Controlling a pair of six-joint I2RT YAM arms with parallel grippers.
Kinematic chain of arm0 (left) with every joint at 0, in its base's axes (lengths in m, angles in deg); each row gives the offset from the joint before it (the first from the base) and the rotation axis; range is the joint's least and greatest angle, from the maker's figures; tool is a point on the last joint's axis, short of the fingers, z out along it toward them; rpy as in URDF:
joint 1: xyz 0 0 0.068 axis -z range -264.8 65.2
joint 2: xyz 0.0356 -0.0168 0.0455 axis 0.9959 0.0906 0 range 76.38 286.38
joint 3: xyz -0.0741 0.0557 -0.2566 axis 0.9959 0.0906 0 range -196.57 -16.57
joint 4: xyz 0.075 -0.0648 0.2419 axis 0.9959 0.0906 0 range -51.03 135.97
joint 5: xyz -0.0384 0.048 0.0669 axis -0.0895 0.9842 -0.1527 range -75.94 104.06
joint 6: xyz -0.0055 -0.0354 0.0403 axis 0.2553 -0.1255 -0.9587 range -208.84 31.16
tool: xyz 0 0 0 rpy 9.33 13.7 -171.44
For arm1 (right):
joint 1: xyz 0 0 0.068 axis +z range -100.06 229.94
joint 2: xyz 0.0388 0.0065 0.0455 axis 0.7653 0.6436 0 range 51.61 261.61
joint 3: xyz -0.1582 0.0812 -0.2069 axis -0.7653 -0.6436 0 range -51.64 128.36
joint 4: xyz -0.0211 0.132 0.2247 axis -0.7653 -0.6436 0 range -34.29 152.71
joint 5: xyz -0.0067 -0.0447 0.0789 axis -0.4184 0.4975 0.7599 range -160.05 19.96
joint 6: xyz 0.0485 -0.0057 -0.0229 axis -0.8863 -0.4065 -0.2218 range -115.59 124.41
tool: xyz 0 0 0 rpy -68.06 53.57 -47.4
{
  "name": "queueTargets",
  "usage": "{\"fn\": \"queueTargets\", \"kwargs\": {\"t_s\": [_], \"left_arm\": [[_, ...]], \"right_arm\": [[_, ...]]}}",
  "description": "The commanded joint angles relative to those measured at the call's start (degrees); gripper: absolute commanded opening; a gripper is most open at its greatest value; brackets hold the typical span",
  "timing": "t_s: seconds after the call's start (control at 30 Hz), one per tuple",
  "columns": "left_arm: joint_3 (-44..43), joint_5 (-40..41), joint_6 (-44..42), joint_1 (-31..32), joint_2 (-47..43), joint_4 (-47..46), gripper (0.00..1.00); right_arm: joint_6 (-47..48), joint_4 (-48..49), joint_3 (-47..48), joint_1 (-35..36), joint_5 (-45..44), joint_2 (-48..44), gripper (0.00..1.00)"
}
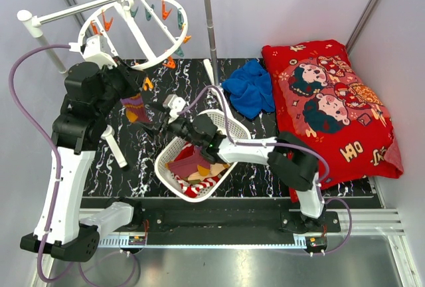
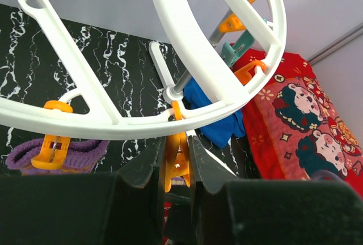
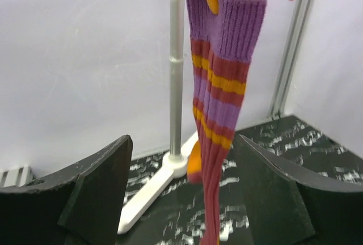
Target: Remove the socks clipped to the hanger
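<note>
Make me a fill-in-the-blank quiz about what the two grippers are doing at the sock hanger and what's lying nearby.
1. The left gripper pinches a clip on the hanger, and that clip is coloured ___.
2. The right gripper stands ___ on either side of the striped sock, touching nothing.
3. Beside the red pillow lies a ___ cloth.
Missing words: orange, open, blue.
</note>
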Motion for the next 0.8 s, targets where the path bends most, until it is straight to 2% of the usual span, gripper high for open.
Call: {"fn": "queueTargets", "kwargs": {"t_s": [0.0,0.2,0.43,0.5,0.57,0.6,0.67,0.7,0.73,0.77], "left_arm": [[0.48,-2.85,1.25,0.17,-1.69,-4.87,0.18],[1.54,-3.64,1.96,0.17,-2.13,-5.93,0.18],[2.68,-4.34,2.48,0.17,-2.48,-6.89,0.18],[3.03,-4.78,2.92,0.17,-2.66,-7.25,0.19],[3.21,-5.22,3.18,0.17,-2.83,-7.51,0.19],[3.21,-5.31,3.19,0.17,-2.83,-7.51,0.19],[3.3,-5.4,3.01,0.17,-3.01,-7.51,0.19],[3.39,-5.31,3.01,0.17,-3.1,-7.42,0.19],[3.39,-5.22,2.92,0.17,-3.53,-7.08,0.21],[3.65,-5.05,2.66,0.08,-3.62,-6.81,0.23]], "right_arm": [[-0.06,7.52,7.61,-1.68,4.79,7.18,0.8],[1.34,3.83,15.8,-2.38,1.19,15.1,0.8],[2.31,1.98,19.41,-2.47,0.04,18.18,0.72],[2.23,1.54,20.55,-2.38,0.05,18.53,0.64],[2.23,0.66,21.43,-2.47,-0.04,18.88,0.5],[2.23,0.4,21.52,-2.47,0.04,18.8,0.36],[1.62,0.04,20.57,-2.38,0.92,17.75,0.23],[0.74,0.13,19.95,-2.38,1.27,17.22,0.07],[0.21,0.57,19.25,-2.29,1.88,16.43,0.0],[-0.58,0.92,17.5,-2.38,2.15,14.68,0.0]]}}
